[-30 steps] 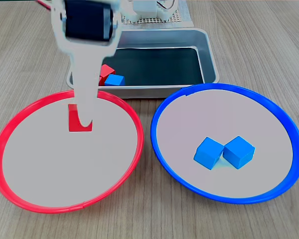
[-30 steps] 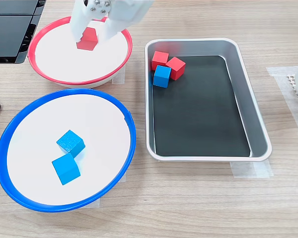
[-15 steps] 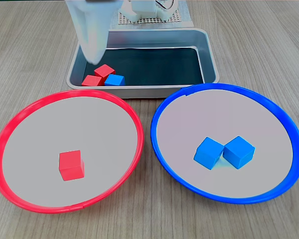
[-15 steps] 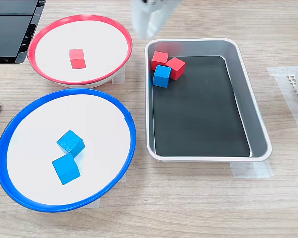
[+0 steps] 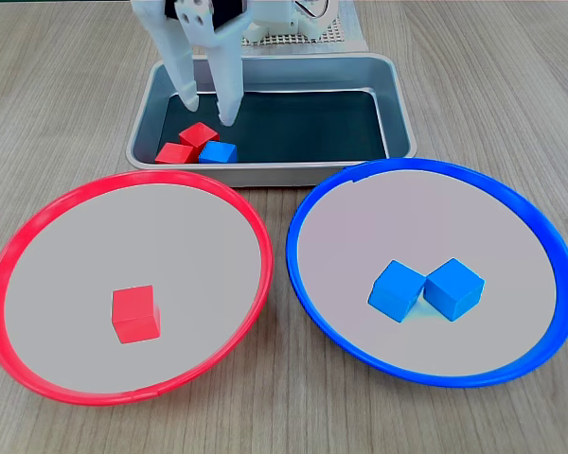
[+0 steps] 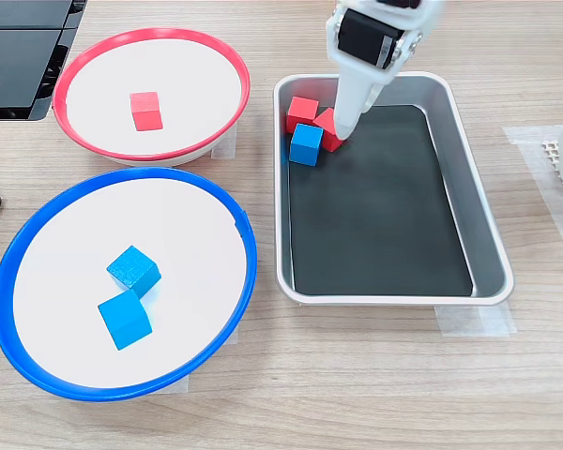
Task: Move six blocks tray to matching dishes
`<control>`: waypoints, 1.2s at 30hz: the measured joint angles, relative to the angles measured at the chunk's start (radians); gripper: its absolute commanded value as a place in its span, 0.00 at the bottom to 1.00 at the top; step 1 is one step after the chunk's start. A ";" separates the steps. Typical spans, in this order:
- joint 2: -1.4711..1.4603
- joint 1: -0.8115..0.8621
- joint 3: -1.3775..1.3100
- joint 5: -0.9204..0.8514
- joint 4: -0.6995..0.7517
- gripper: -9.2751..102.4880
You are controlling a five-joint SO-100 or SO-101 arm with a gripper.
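White tool [image 5: 208, 111] agape over tray [image 5: 398, 113]

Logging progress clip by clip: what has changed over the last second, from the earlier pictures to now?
The gripper let go of one red block in the red-rimmed dish and swung back down over the tray. It now hangs open above the two red blocks and one blue block there. Those three, and the two blue blocks in the blue-rimmed dish, have not moved.
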 measured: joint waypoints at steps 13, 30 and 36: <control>-0.107 0.026 -0.020 -0.058 -0.117 0.23; -0.097 0.029 -0.091 -0.124 0.092 0.08; -0.120 -0.135 -0.414 0.290 0.396 0.08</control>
